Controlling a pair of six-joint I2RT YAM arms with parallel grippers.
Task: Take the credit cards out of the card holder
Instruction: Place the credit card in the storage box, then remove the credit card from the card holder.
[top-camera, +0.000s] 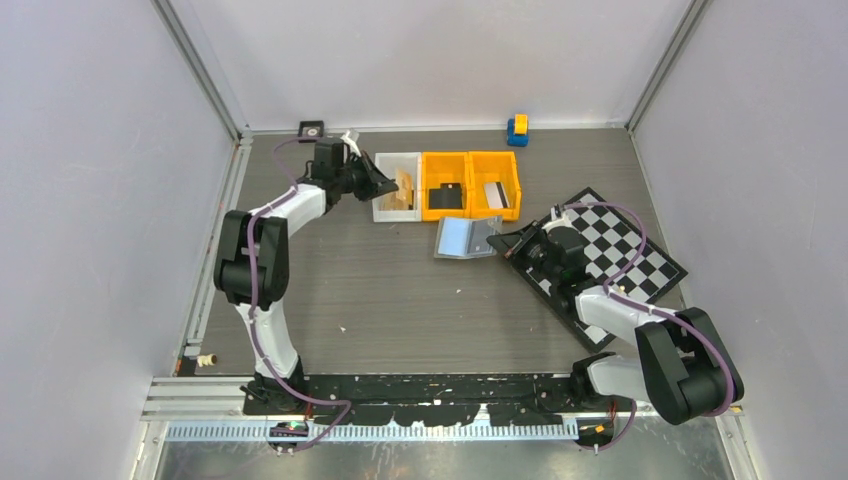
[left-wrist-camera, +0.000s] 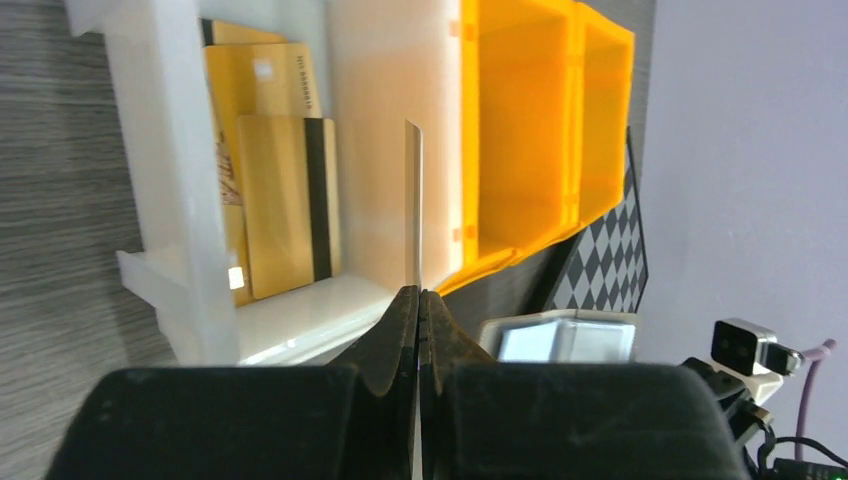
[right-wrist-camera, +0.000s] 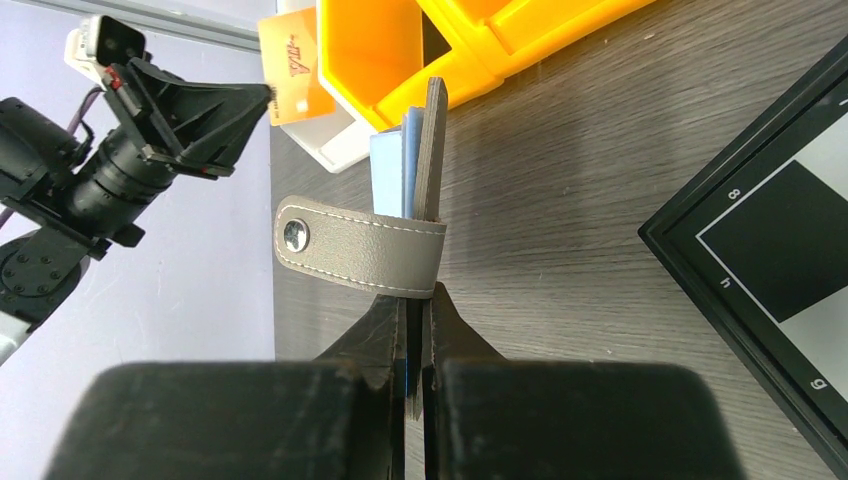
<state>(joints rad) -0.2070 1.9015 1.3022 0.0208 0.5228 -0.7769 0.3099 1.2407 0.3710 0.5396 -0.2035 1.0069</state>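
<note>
orange card held over the white bin at the desk's far edge

the left pincer (left-wrist-camera: 420, 296) is clamped on a thin orange credit card (right-wrist-camera: 295, 75) above the white plastic bin (left-wrist-camera: 170, 150); best to lower it past the wall before letting go, so it lands on the orange cards (left-wrist-camera: 285, 200) inside. the right pincer (right-wrist-camera: 420, 300) grips the flat grey bi-fold card holder (right-wrist-camera: 350, 245) by its edge, just nearside of two orange plastic bins (top-camera: 445, 163), one holding a black card (top-camera: 447, 196), the other a silvery card (top-camera: 493, 193).

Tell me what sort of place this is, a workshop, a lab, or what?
Probably a robotics lab test cell: a left arm and a right arm bolted at the near edge of a table, plain white panels on aluminium framing closing it in, and a checkerboard lying at its right.
</note>
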